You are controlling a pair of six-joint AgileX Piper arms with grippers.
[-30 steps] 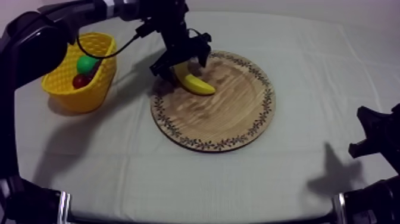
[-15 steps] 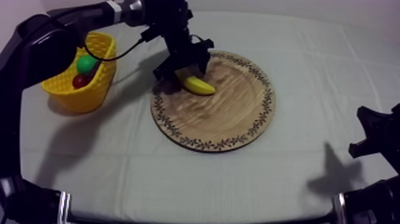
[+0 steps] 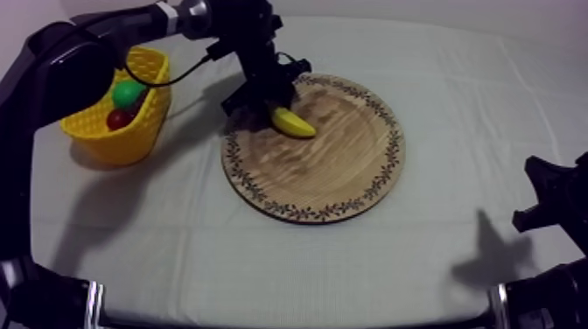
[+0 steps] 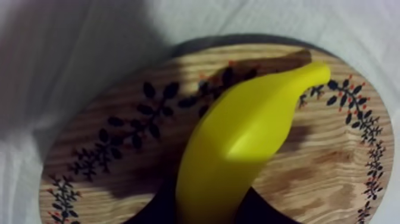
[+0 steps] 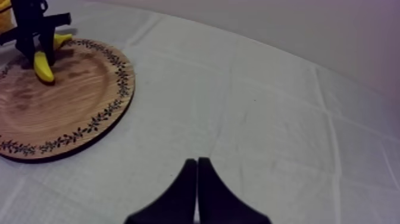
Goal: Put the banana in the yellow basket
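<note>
Left arm (image 3: 66,66) comes in from upper left, stretched out over the table, wrist bent down; left gripper (image 3: 268,103) low and pointing down; its fingers (image 4: 147,212) closed round the middle of the banana (image 4: 238,137), one on each side. Right arm (image 3: 551,203) sits low at its own side; right gripper (image 5: 197,161) has both fingers pressed together in a narrow wedge, holding nothing.

Open cloth (image 3: 194,153) between board (image 3: 337,179) and basket (image 3: 109,140); fruit (image 3: 128,93) inside basket.
</note>
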